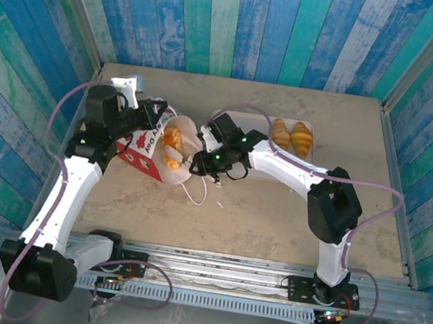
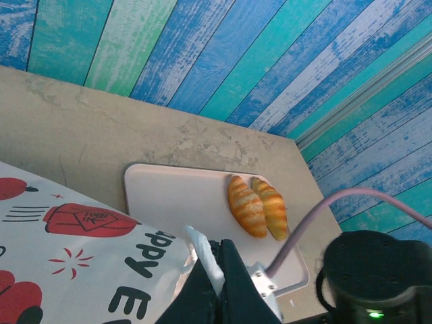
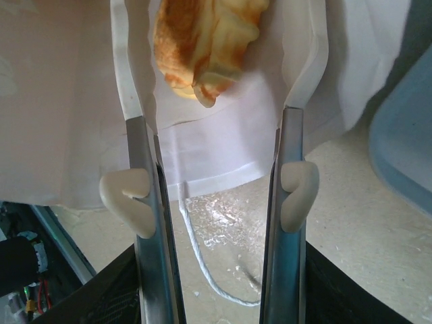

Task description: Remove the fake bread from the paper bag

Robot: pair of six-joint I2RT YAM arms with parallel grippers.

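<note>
Blue and teal painted planks wall in a beige table on three sides. At the left the left gripper has its jaws pinched tight on the white upper edge of the one paper bag, which lies on its side, red print with black lettering on its upper side and its mouth open to the right. Golden-brown fake bread shows in that mouth; how many pieces lie inside I cannot tell. One white string handle trails out of the bag onto the table. Next to the right, the right gripper reaches into the mouth with its jaws about half apart; from the right wrist, one piece of bread sits between the two pale fingers against the white inside of the bag, near the left finger and clear of the right one, so no grip on it shows. Further right lies one flat pale tray, and on its right end two croissants lie side by side, touching, well apart from the bag
</note>
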